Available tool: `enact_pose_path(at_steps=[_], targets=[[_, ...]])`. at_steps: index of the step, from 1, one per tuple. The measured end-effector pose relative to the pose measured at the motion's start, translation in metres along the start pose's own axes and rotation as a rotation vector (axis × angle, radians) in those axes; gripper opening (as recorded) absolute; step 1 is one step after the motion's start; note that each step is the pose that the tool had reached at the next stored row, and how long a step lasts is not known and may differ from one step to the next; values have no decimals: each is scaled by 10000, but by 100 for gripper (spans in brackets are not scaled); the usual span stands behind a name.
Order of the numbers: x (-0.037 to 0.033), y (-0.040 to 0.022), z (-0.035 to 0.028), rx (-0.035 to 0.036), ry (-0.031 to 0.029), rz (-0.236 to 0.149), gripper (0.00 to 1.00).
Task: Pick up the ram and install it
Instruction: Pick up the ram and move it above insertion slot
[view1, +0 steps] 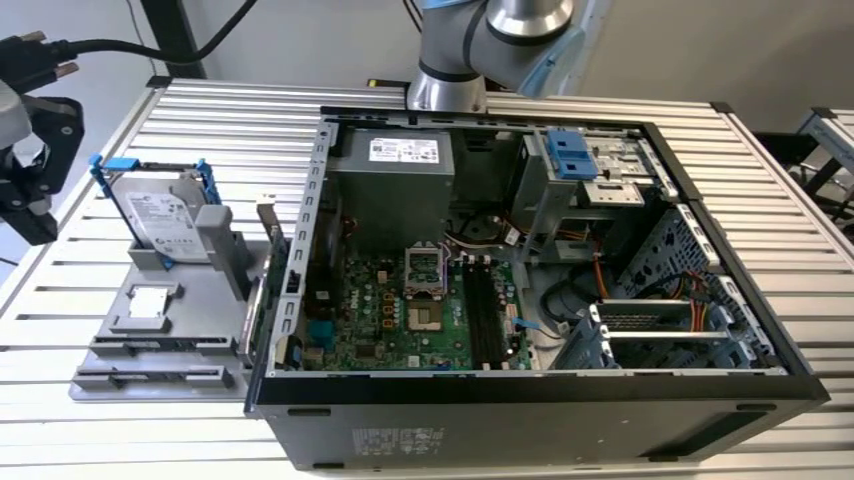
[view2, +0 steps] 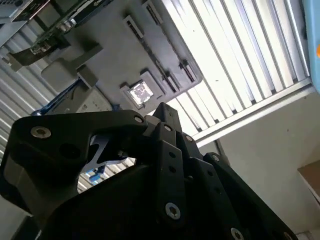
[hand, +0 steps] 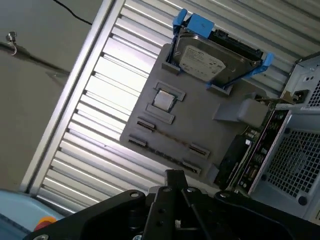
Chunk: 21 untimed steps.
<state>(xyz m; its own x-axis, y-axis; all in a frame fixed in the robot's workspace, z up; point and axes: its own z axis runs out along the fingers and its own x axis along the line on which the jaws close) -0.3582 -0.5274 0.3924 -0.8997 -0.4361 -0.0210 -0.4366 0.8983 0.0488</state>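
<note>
By the edge of the slatted metal table (view1: 127, 125), the gripper (view1: 32, 205), its opening indiscernible.

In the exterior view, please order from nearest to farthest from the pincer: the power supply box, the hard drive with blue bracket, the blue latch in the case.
1. Hard drive: standing outside the case, beside the pincer at the exterior view's left.
2. Power supply box: inside the case, upper middle.
3. Blue latch: inside the case, farther to the exterior view's right.
</note>
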Motion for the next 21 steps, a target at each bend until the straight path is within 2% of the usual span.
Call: enact_pose_path(at_steps=[21], targets=[[0,0,0,-80,187,-3818,0]])
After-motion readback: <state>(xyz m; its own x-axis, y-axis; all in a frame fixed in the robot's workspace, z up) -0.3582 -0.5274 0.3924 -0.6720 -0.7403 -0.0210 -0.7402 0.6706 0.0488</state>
